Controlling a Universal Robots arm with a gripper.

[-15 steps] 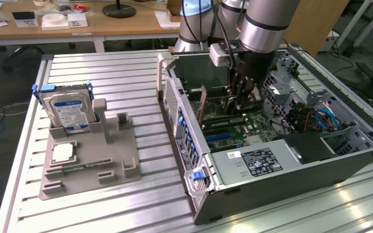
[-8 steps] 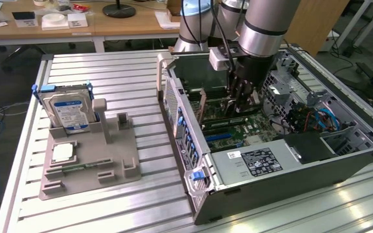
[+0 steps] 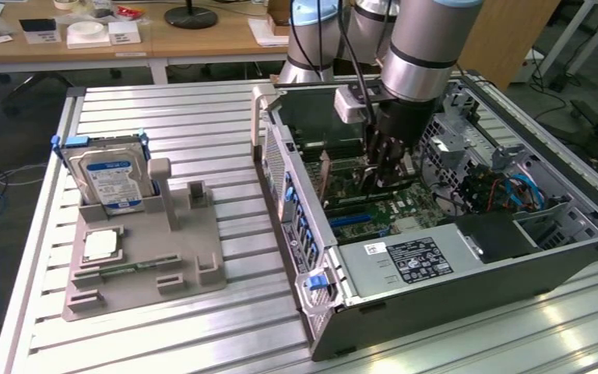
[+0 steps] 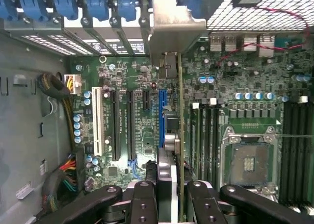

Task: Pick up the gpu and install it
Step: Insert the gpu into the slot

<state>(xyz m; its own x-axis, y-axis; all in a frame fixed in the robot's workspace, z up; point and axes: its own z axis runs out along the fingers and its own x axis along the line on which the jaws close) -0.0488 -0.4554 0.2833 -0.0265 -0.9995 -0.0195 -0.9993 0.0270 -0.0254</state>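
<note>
Gripping the gpu [image 4: 179,136] by its top edge, jaws part-closed on it; card hangs edge-on straight below, long axis parallel to the blue slot [image 4: 162,116] just beside, bracket [image 4: 171,23] toward case [image 3: 434,312] rear; seating unclear

Shiny ribbed metal table [image 3: 174,109]

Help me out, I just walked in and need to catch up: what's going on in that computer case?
The robot arm's gripper is down inside the open computer case, closed on the gpu. It holds the card edge-on over the motherboard, right beside the blue slot; whether it is seated I cannot tell. The hard drive and processor chip sit on the grey holder outside, at the exterior view's left.
</note>
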